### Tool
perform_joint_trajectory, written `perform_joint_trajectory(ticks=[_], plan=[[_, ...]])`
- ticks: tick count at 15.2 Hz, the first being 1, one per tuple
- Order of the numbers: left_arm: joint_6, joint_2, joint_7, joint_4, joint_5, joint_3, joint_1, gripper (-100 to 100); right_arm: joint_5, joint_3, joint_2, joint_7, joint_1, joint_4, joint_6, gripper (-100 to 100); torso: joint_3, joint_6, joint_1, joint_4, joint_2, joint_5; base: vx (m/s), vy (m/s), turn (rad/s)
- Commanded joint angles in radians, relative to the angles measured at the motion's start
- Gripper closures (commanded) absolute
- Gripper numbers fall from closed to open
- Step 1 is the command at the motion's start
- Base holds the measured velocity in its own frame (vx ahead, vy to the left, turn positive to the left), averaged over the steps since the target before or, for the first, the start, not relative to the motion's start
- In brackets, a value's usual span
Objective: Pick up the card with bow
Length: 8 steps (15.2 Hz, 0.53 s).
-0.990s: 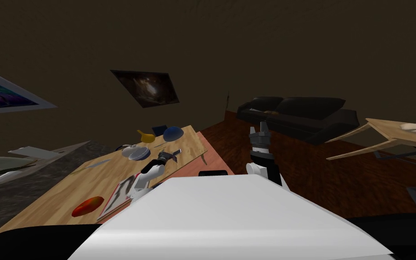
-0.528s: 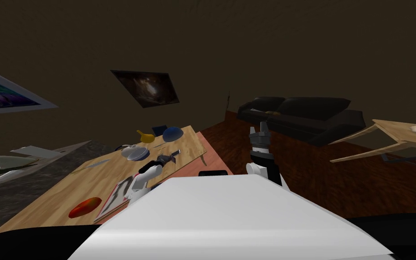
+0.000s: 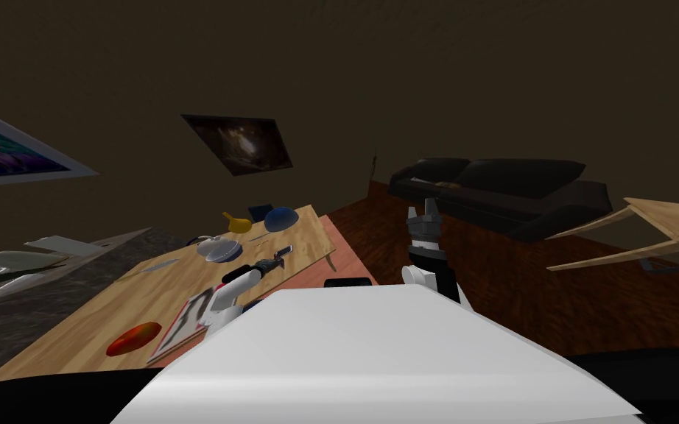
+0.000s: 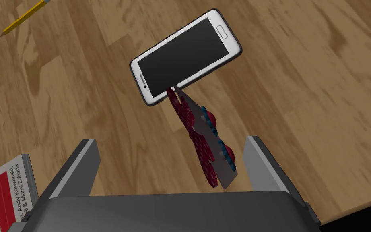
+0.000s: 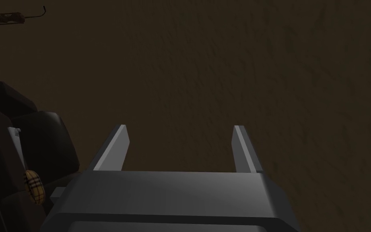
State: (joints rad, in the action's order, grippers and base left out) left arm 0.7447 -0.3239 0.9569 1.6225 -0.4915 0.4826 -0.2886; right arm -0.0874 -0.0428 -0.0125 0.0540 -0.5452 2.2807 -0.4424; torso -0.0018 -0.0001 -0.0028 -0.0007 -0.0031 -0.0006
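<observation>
On the wooden desk [image 4: 301, 100], white phone [image 4: 185, 56] lying just beyond the spread left jaws, red book [image 4: 1, 193] beside one, card with bow [image 4: 203, 137] tilted on edge between them, touching neither, far tip meeting phone; right jaws likewise spread.

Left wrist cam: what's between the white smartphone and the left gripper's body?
The thin grey card with dark red bow, on edge between the open fingers of the left gripper, touching neither; wooden table underneath. Seen in the left wrist view.
</observation>
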Motion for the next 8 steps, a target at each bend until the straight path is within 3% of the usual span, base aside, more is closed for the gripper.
perform_joint_trajectory(ticks=[1,4,6,8], plan=[[0.050,0.003,0.041,-0.021,-0.015,0.021,0.009,-100,0.000,0.000,0.000,0.000,0.000,0.000,0.000,0,0.000,0.000,0.000,0.000,0.000,0.000,0.040,-0.042,0.032],[0.089,0.003,0.066,-0.037,-0.028,0.035,0.015,-100,0.000,0.000,0.000,0.000,0.000,0.000,0.000,0,0.000,0.000,0.000,0.000,0.000,0.000,0.034,-0.034,0.026],[0.142,0.004,0.109,-0.066,-0.050,0.059,0.025,-100,0.000,0.000,0.000,0.000,0.000,0.000,0.000,0,0.000,0.000,0.001,0.000,0.000,0.000,0.033,-0.035,0.034],[0.171,0.005,0.128,-0.078,-0.059,0.070,0.030,-100,0.000,0.000,0.000,0.000,0.000,0.000,0.000,0,0.000,0.000,0.001,0.000,0.000,0.000,0.036,-0.034,0.024]])
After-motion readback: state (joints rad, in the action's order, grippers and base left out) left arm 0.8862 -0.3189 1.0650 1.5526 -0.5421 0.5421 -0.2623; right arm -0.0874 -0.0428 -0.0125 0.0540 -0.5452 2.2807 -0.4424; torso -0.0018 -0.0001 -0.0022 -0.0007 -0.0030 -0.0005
